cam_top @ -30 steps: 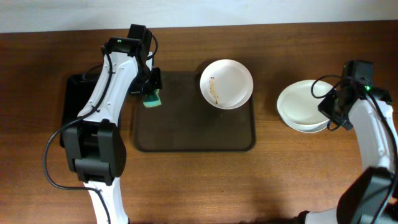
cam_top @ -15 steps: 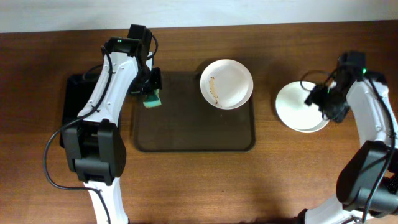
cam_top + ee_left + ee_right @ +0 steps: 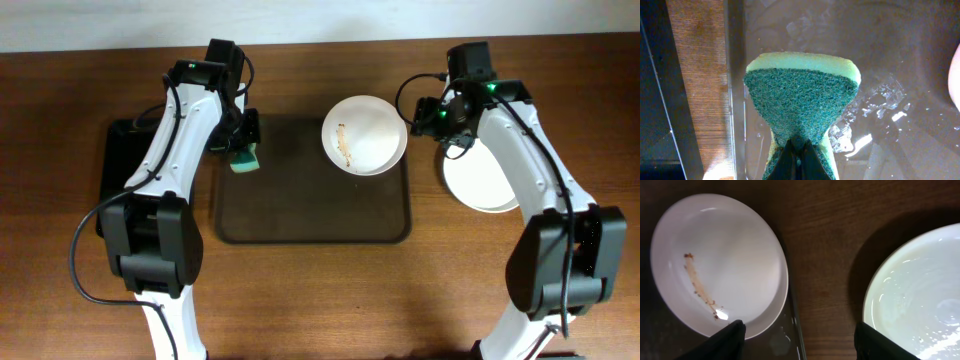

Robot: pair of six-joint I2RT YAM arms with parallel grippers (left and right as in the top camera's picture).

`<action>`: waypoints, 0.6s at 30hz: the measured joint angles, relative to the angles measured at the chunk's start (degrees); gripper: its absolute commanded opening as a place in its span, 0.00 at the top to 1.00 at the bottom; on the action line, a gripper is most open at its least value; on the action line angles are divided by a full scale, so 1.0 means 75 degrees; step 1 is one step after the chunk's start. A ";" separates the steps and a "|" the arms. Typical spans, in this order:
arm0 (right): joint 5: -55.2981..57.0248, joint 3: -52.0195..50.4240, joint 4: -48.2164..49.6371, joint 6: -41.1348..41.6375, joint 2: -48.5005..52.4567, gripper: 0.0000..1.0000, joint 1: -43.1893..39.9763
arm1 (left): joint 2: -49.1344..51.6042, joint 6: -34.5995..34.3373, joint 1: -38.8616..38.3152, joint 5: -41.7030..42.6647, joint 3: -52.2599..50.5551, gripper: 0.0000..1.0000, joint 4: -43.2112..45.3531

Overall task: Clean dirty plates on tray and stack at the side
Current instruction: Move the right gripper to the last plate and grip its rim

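Note:
A white plate (image 3: 364,134) with a thin brown streak sits in the far right corner of the dark brown tray (image 3: 300,210). The right wrist view shows this plate (image 3: 715,260) at the left and the tray's rim (image 3: 796,325) just right of it. My right gripper (image 3: 437,120) hangs open and empty between that plate and a stack of clean white plates (image 3: 485,180) on the table, which the right wrist view shows as a stack (image 3: 920,295) at the right. My left gripper (image 3: 243,140) is shut on a green sponge (image 3: 802,95) over the tray's far left corner.
A smaller glossy black tray (image 3: 120,160) lies left of the brown tray, partly under my left arm. Bare wooden table (image 3: 400,290) surrounds both trays. The brown tray's surface looks wet (image 3: 890,100) near the sponge.
My right gripper opened, left a plate on the stack at the right, and swung up and left toward the streaked plate. The left arm and sponge stayed still.

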 measured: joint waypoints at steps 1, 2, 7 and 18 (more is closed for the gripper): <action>0.0017 0.0000 0.0047 0.0006 0.0108 0.30 0.0000 | 0.0000 0.0000 0.0000 0.0000 0.0000 0.99 -0.0003; 0.0017 0.0000 0.0050 0.0006 0.0251 0.30 0.0000 | 0.0000 0.0000 0.0000 0.0000 0.0000 0.99 0.0000; -0.0012 0.0000 0.0358 0.0006 0.0746 0.38 0.0023 | 0.0000 0.0000 0.0000 0.0000 0.0000 0.99 -0.0003; 0.0256 -0.0032 0.0017 0.2122 0.0769 0.73 0.0950 | 0.0000 0.0000 0.0000 0.0000 0.0000 0.99 -0.0003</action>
